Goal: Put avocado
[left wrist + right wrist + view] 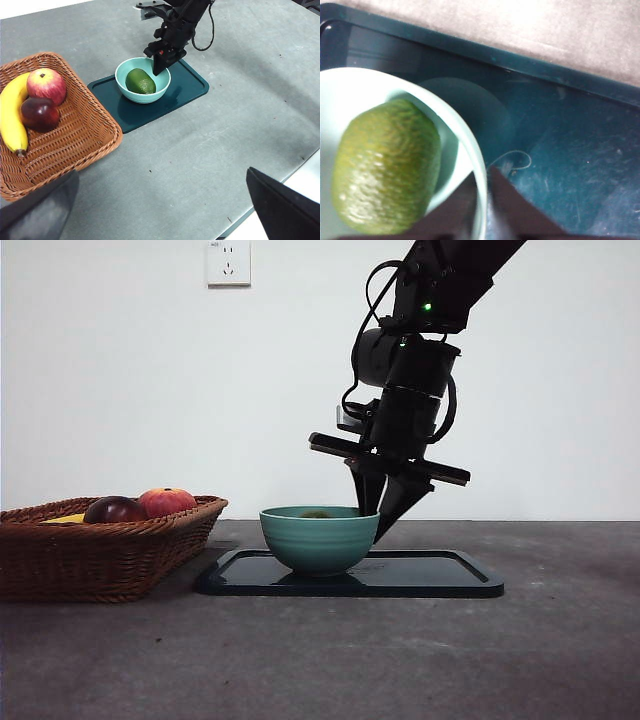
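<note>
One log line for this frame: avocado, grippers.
dark green avocado: in teal bowl on dark tray | right gripper: closed on bowl rim, starting to open | left gripper: waiting, open

We see a basket (75, 125) of woven wicker, rough. The bowl (320, 540) looks glazed and smooth; the tray (560, 150) beneath is glossy, faintly scuffed. The avocado (140, 81) has dull, pebbled skin; the table (400, 660) is matt and gritty.

The avocado (140, 81) is dark green, its skin mottled with yellowish flecks. It lies in a pale teal bowl (131, 96) on a deep teal tray (187, 91) (scuffed, faintly glossy). Nearby: tan woven basket (97, 125), yellow banana (11, 120), grey worktop (200, 155).
</note>
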You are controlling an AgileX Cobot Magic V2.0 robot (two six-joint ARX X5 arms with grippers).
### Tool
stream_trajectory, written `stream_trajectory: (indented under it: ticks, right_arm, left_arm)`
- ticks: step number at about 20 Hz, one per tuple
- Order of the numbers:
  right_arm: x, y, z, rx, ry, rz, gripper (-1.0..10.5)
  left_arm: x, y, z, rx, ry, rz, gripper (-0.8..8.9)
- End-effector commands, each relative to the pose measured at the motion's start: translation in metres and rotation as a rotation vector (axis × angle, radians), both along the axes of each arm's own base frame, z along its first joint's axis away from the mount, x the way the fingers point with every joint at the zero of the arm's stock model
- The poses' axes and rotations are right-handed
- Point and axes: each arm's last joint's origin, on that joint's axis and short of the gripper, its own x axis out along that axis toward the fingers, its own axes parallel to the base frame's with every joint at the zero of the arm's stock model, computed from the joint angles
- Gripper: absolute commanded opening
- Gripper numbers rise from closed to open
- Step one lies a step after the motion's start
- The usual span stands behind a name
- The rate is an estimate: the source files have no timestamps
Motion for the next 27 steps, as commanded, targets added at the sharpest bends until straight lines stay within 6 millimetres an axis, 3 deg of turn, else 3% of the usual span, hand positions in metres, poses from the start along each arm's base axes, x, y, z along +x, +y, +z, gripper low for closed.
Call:
stream_trajectory:
  ticks: [1, 3, 5, 6, 9, 11, 16, 18, 21, 27]
  right_arm:
    - [0.004, 0.001, -0.001, -0.016, -0.014, 0.003, 2.5]
    - [0.000, -0.004, 0.024, -0.034, -0.086, -0.016, 3.9]
    - [-0.014, -0.011, 0.065, -0.020, -0.166, -0.009, 5.7]
    - [-0.026, -0.015, 0.087, -0.019, -0.197, 0.012, 6.0]
    - [-0.072, -0.033, 0.146, -0.101, -0.273, 0.054, 6.0]
    - [-0.103, -0.045, 0.175, -0.124, -0.289, 0.056, 6.0]
    - [-0.172, -0.065, 0.222, -0.159, -0.377, 0.074, 6.0]
    - [-0.201, -0.070, 0.228, -0.134, -0.409, 0.111, 6.0]
    - [-0.242, -0.078, 0.220, -0.099, -0.435, 0.153, 6.0]
    - [-0.304, -0.105, 0.178, 0.016, -0.514, 0.136, 6.0]
  left_arm:
    - [-0.001, 0.000, 0.003, -0.008, -0.010, -0.005, 6.54]
    - [-0.001, 0.000, 0.003, -0.007, -0.010, -0.005, 6.54]
    - [-0.001, 0.000, 0.003, -0.007, -0.010, -0.005, 6.54]
    - [-0.001, 0.000, 0.003, -0.008, -0.010, -0.005, 6.54]
    - [0.000, 0.000, 0.003, -0.008, -0.010, -0.005, 6.54]
    - [0.000, 0.000, 0.003, -0.008, -0.010, -0.005, 6.54]
    - [0.000, 0.000, 0.003, -0.008, -0.010, -0.005, 6.54]
    - [0.000, 0.000, 0.003, -0.008, -0.011, -0.006, 6.54]
    - [0.000, 0.000, 0.003, -0.008, -0.010, -0.006, 6.54]
    - [0.000, 0.000, 0.003, -0.008, -0.010, -0.006, 6.54]
